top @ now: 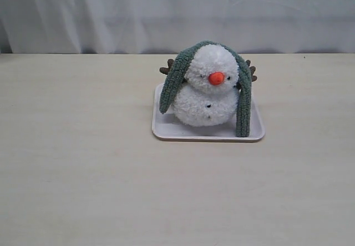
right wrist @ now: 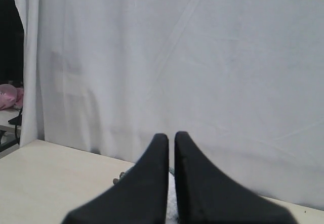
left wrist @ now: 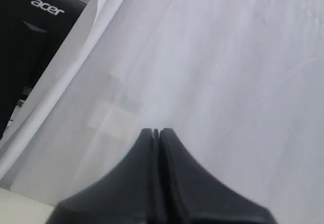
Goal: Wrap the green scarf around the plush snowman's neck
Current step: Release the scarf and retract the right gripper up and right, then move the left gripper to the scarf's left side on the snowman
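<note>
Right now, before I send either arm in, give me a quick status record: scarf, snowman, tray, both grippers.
scarf: green scarf draped over the top of the head, one end hanging down each side
neck: snowman's neck bare, not wrapped
snowman: plush snowman upright on the tray, orange nose toward the exterior camera
tray: pale tray flat on the table
left gripper: left gripper shut, empty, facing the white curtain
right gripper: right gripper shut to a slit, empty
arms: neither shows in the exterior view

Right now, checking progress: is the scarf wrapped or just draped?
Draped: the green scarf crosses the head of the plush snowman, ends hanging both sides.
</note>
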Available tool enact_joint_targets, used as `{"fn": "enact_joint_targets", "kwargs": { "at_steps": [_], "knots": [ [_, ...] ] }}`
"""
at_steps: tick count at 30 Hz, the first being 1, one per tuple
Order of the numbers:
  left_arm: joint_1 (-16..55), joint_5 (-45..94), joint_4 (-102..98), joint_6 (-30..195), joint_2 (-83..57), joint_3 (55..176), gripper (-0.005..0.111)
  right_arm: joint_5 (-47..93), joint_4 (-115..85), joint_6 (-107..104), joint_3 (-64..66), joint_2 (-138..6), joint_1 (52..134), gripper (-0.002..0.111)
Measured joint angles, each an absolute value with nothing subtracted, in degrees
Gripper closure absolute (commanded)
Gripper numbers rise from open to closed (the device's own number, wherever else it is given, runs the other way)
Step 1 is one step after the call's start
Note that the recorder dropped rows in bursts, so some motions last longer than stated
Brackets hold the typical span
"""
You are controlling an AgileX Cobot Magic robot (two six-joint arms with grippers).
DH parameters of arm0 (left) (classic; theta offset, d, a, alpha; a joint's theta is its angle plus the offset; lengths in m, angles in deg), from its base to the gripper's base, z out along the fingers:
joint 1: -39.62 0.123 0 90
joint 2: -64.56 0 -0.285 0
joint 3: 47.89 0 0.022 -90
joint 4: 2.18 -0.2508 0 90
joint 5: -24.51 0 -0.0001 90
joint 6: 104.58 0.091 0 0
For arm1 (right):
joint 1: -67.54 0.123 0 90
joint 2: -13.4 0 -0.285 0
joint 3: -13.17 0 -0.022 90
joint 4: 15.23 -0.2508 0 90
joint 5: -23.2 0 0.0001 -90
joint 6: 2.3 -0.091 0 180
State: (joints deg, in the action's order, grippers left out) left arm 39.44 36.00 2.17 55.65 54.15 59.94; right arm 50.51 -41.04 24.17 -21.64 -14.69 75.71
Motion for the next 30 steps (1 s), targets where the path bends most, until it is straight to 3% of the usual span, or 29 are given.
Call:
{"fn": "enact_joint_targets", "kwargs": {
  "at_steps": [8,11,16,21,26,30],
  "knots": [
    [39.44,42.83,-11.02,45.28,36.41,72.27,0.107,50.51,-41.04,24.17,-21.64,-14.69,75.71,0.104],
    [39.44,53.36,-15.82,42.82,20.05,79.49,0.107,50.51,-41.04,24.17,-21.64,-14.69,75.71,0.104],
    [39.44,53.05,-29.89,33.01,-3.87,92.1,0.107,49.87,-41.04,24.29,-22.01,-14.69,75.71,0.104],
    [37.0,41.21,-45.07,29.31,-25.62,109.75,0.107,49.59,-41.04,24.29,-22.01,-14.69,75.71,0.104],
    [35.76,25.01,-50.56,29.31,-39.02,121.34,0.107,49.48,-41.04,24.29,-22.01,-14.69,75.71,0.104],
    [35.44,20.04,-50.95,30.17,-44.83,125.19,0.107,49.48,-41.04,24.05,-22.01,-14.69,75.71,0.104]
  ]
}}
